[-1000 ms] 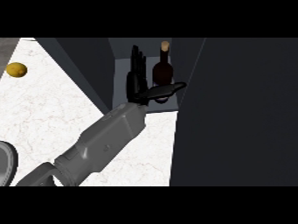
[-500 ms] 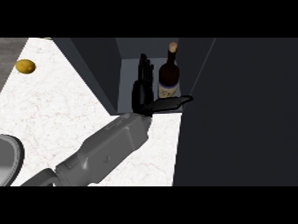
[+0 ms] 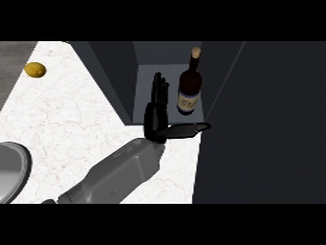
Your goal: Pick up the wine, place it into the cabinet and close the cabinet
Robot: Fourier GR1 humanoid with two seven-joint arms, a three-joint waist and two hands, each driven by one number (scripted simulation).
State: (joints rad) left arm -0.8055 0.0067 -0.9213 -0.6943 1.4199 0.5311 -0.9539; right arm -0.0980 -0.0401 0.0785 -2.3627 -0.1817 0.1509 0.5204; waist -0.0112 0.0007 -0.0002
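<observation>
Head view: wine upright in cabinet, hand open beside.

Yellow fruit on marble counter

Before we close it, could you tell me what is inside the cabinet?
The wine bottle stands inside the cabinet, beside the open hand. The door hides the right.
</observation>
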